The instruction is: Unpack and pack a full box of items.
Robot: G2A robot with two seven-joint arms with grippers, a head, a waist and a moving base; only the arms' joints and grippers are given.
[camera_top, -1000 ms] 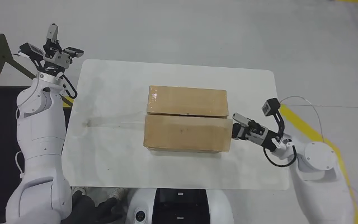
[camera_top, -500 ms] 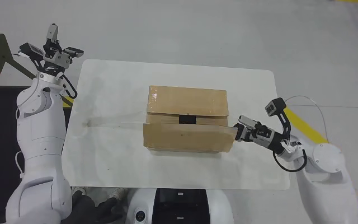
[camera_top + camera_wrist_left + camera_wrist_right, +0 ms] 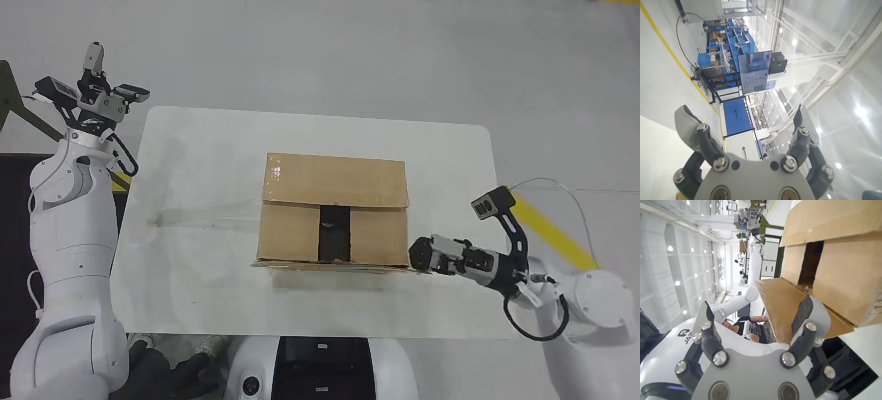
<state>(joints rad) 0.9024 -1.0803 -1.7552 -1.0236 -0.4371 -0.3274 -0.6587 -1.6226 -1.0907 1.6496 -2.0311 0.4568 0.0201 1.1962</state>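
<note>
The brown cardboard box (image 3: 335,180) sits mid-table with its rear top flap lying shut. Its front flap (image 3: 330,265) is swung up and out along the box's front edge, baring two inner flaps (image 3: 290,232) with a dark gap (image 3: 335,232) between them. My right gripper (image 3: 418,253) is at the box's front right corner. In the right wrist view it (image 3: 755,306) is open, with the front flap's (image 3: 776,306) end between its spread fingers and one finger (image 3: 804,308) against the cardboard. My left gripper (image 3: 95,75) is raised off the table's far left corner, open (image 3: 742,111) and holding nothing.
The white table (image 3: 200,270) has bare room to the left and right of the box and a narrow strip in front of it. A yellow floor line (image 3: 545,225) runs past the table's right side.
My right gripper has drawn back toward the table's front edge, swinging the front flap from flat to open and exposing the inner flaps and gap. The left arm has not moved.
</note>
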